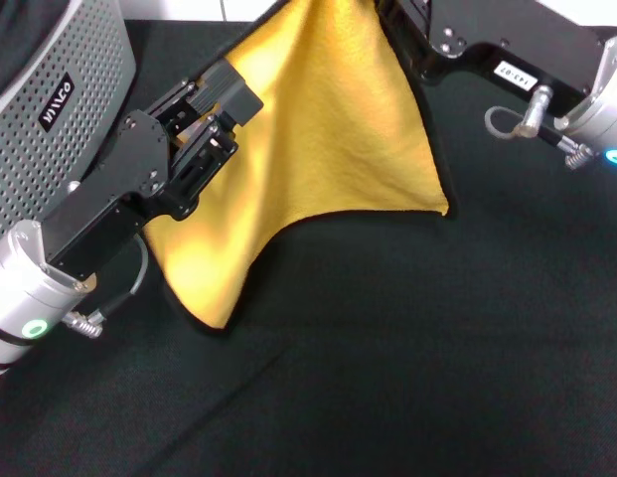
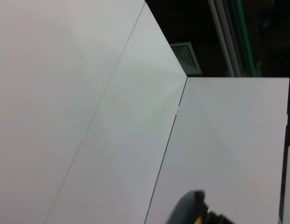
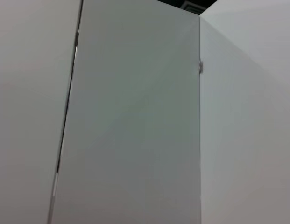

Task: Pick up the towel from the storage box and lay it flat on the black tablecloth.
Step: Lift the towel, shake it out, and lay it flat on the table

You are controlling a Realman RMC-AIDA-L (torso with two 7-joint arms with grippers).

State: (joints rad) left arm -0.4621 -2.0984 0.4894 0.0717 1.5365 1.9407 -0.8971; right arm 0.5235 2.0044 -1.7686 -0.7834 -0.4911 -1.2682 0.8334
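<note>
Beside storage box marked "MANCO": left pincer opening to let go of towel; right unclear.

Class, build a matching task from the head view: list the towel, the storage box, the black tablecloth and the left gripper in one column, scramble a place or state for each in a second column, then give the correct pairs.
Column 1
1. towel
2. storage box
3. black tablecloth
4. left gripper

Column 2
A. light grey, perforated, at the robot's left
B. spread beneath everything
C. yellow side up, draped and hanging, not yet flat
D. reaching over the towel's left part

Pairs: 1-C, 2-A, 3-B, 4-D
</note>
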